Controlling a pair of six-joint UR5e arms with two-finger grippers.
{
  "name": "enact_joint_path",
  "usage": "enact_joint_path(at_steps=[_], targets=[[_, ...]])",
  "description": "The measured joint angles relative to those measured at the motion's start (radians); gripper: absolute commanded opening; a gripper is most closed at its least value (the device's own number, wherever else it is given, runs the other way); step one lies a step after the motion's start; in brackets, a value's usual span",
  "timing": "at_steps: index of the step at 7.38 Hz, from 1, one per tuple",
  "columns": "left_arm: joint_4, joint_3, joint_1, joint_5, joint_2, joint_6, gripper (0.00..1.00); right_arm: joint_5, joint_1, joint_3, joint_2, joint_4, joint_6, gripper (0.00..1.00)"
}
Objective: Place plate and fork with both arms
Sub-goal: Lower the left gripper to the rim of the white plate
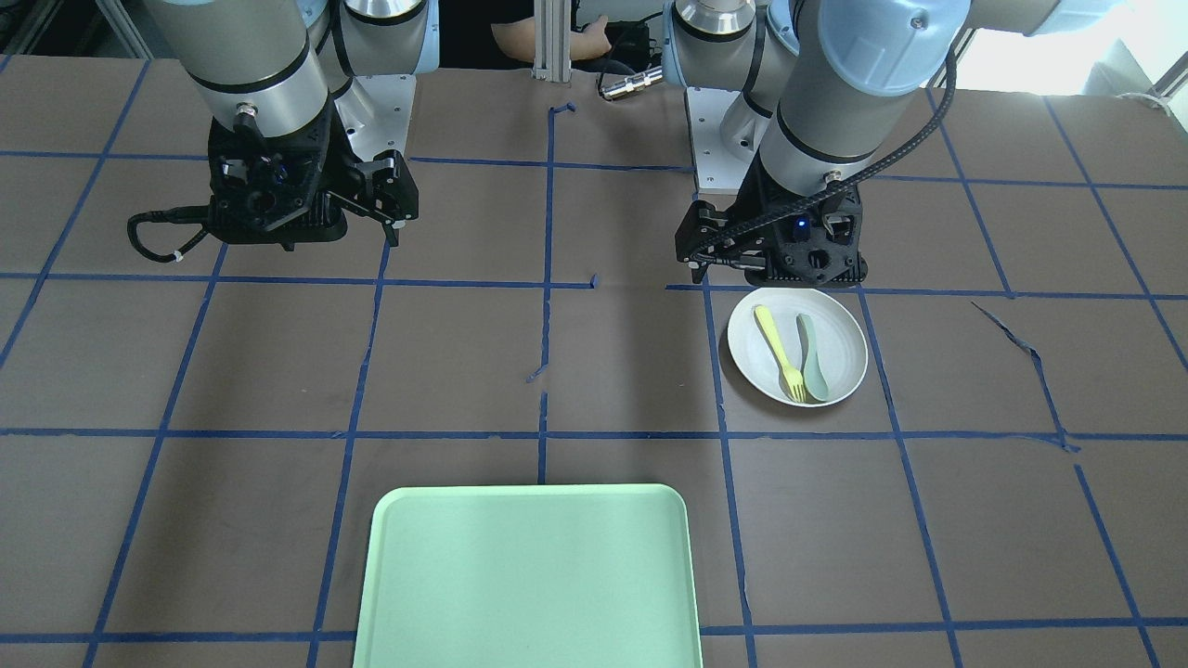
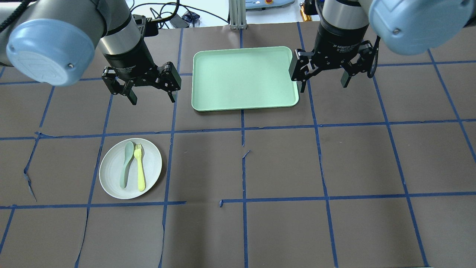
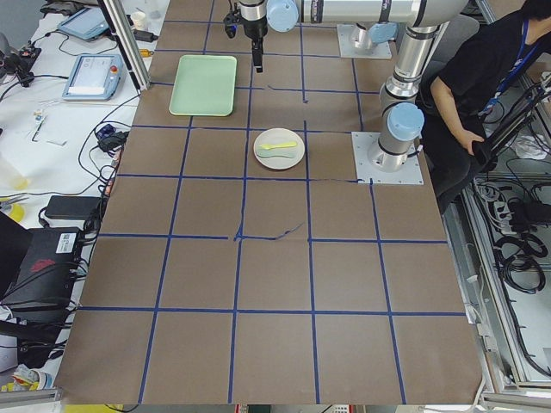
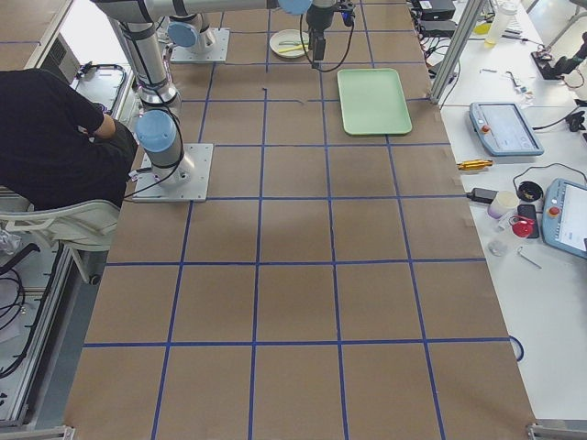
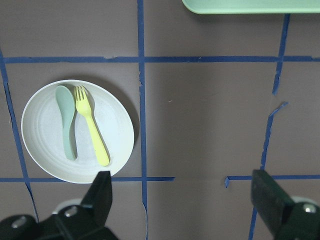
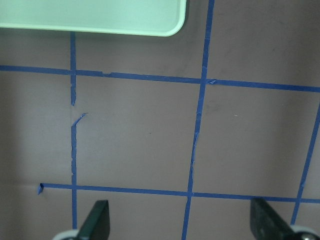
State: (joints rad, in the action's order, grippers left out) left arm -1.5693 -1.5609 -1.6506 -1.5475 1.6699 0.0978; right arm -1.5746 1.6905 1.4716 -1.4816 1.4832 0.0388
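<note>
The off-white plate (image 2: 111, 175) lies on the table's left side; it also shows in the left wrist view (image 5: 45, 145). The pale-yellow fork (image 2: 140, 167) lies on it, next to a grey-green spoon (image 2: 125, 163). My left gripper (image 2: 152, 99) is open and empty. It hangs above the table, between the plate and the table's middle, apart from the plate. My right gripper (image 2: 323, 85) is open and empty. It hangs above the table just right of the tray's right edge. The fork also shows in the front-facing view (image 1: 780, 353).
A mint-green rectangular tray (image 2: 243, 78) lies at the far middle of the table, between the two grippers. Brown table covering with blue tape grid lines (image 2: 243, 130). A person sits beside the robot's base in the left side view (image 3: 482, 95).
</note>
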Motion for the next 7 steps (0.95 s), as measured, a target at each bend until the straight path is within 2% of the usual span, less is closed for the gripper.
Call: enact_joint_path(at_steps=[3, 6, 7], targets=[[0.000, -0.018, 0.036, -0.006, -0.009, -0.025, 1.00, 0.001, -0.004, 0.009, 0.012, 0.012, -0.003, 1.00], [0.082, -0.143, 0.262, -0.003, -0.022, -0.274, 0.98, 0.000, -0.005, 0.024, 0.024, 0.014, -0.008, 1.00], [0.119, -0.201, 0.352, 0.003, -0.017, -0.358, 0.90, -0.002, -0.005, 0.025, 0.027, 0.014, -0.010, 1.00]])
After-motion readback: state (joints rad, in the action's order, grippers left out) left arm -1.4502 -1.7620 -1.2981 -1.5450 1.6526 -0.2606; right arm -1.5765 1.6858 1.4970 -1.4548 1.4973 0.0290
